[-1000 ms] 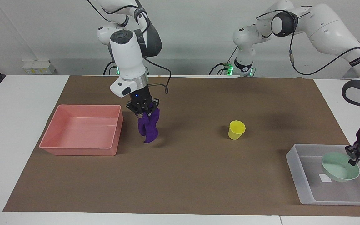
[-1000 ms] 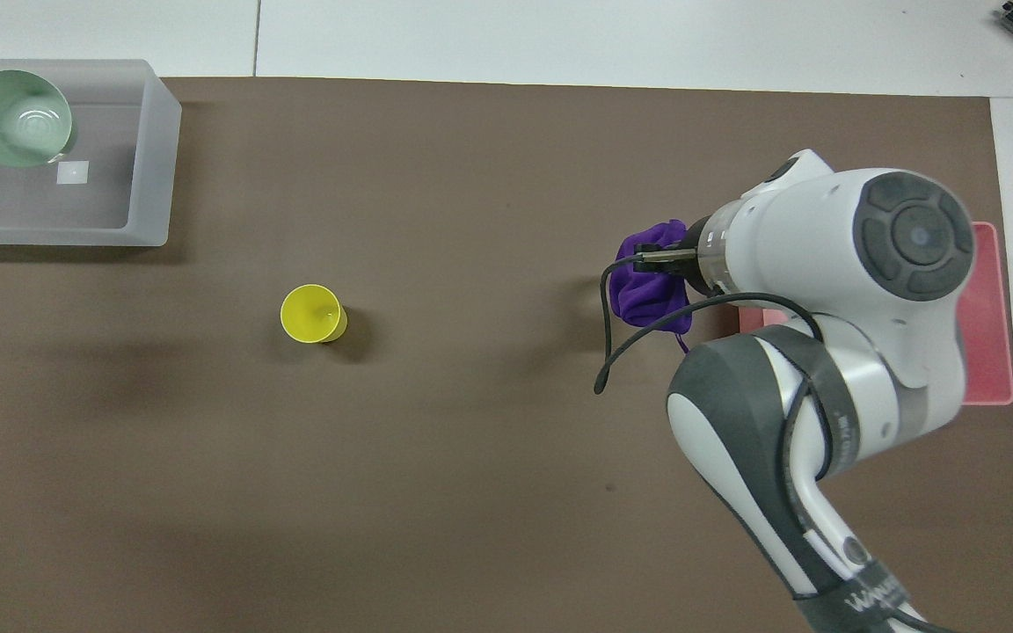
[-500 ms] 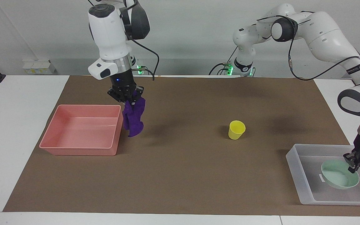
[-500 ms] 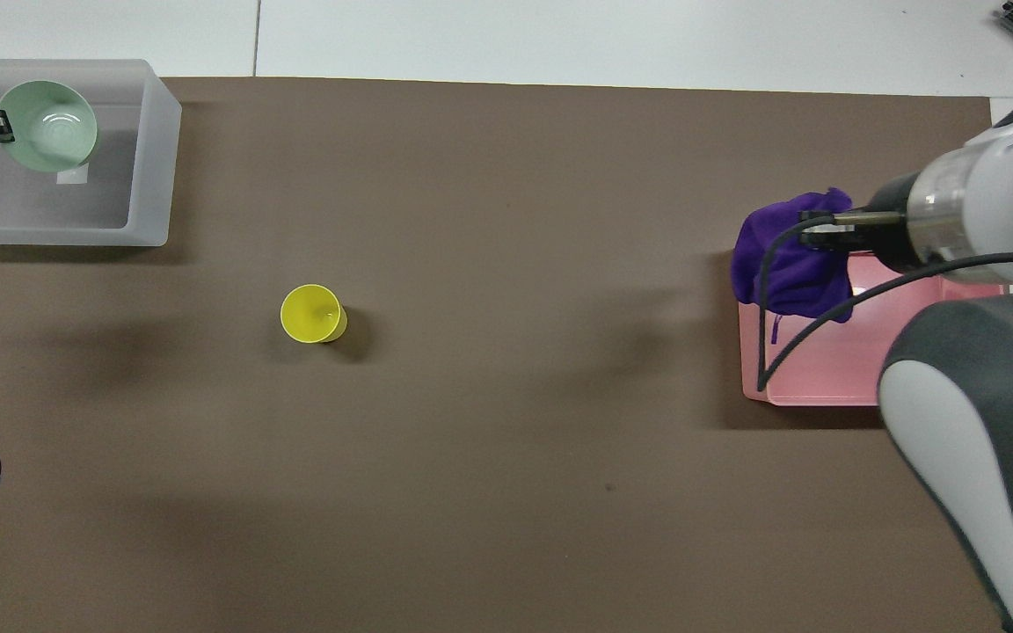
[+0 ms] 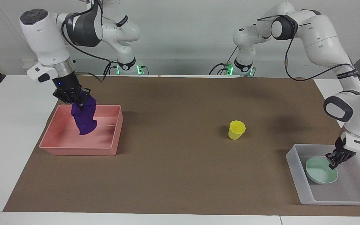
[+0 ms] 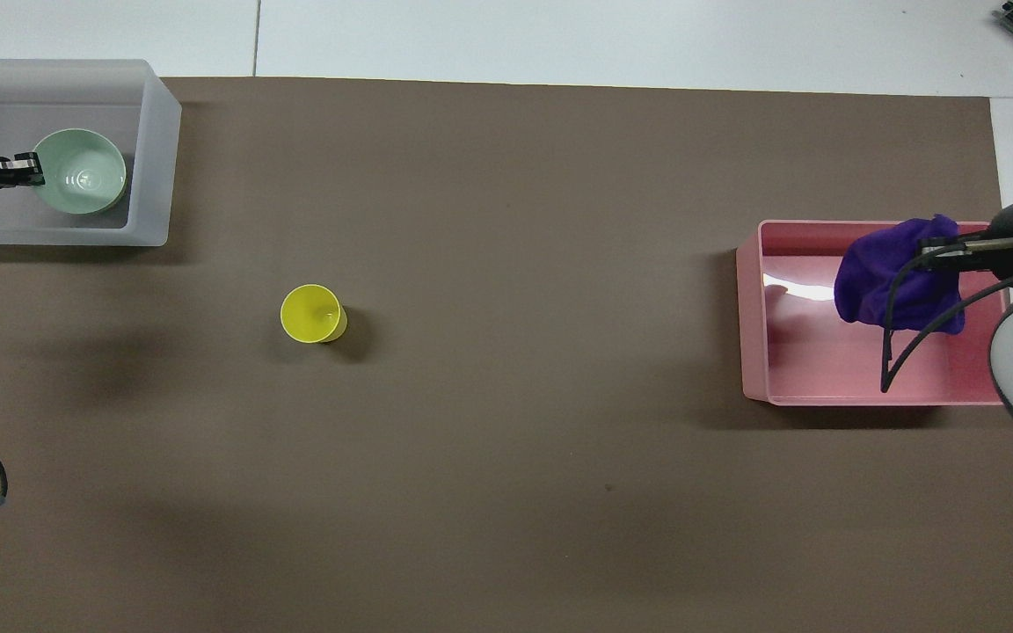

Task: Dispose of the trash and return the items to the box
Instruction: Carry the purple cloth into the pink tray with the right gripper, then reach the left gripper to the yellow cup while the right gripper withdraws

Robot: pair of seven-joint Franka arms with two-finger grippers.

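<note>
Now we hold the purple trash (image 5: 84, 117) clamped in our right claw (image 5: 77, 104) over the pink bin (image 5: 111, 150), and should release low, while our left claw (image 5: 334, 163) is opening at the bowl's rim in the box (image 5: 295, 167).

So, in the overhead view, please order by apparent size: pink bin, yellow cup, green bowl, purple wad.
1. pink bin
2. purple wad, though raised toward the camera, so enlarged
3. green bowl
4. yellow cup
</note>
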